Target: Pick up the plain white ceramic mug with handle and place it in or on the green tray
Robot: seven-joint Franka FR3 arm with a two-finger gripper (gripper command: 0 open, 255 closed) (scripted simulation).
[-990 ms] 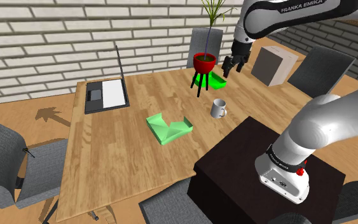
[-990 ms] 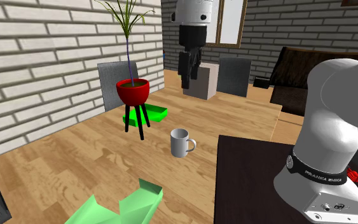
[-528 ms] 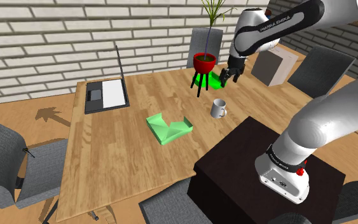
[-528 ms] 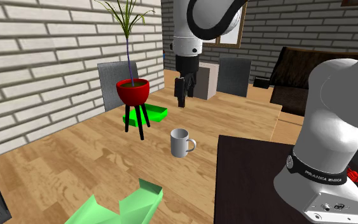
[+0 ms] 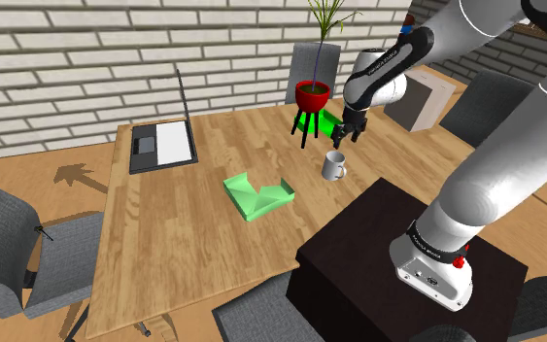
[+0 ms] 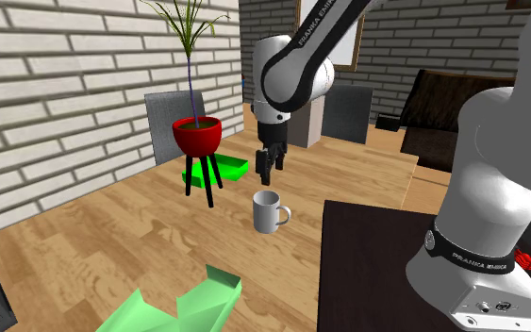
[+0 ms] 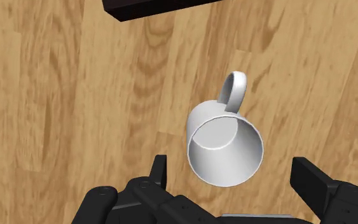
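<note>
1. The arm has swung down over the last second. The pincer [image 5: 348,134] was high up to the right of the plant [image 5: 312,94] and now hangs just above the mug [image 5: 334,166], a little to its far side.
2. The mug has not shifted. It stands upright on the desk [image 5: 193,223], mouth up.
3. From the wrist view the pincer [image 7: 231,168] is spread wide, one finger [image 7: 159,168] off each side of the mug [image 7: 225,146], neither touching it. Nothing is held.
4. I'd say the approach is nearly done. What is left is the last drop, the squeeze, and then the carry.
5. The mug is plain white and smooth, a round thin-walled cylinder, empty, with one loop handle. The handle points away from the fingers, toward the dark stand [image 7: 152,6], so it should not foul a grip across the body.
6. A glazed round wall looks slippery to me. A pinch placed off-centre could let it twist or skid.
7. The tray [image 5: 329,121] lies just beyond the mug, half under the plant. It is bright green, flat and shallow with a low rim.
8. The plant's red bowl sits on thin black legs that straddle the tray's edge and narrow the way in from the mug.
9. The desk is pale wood with a strong grain.
</note>
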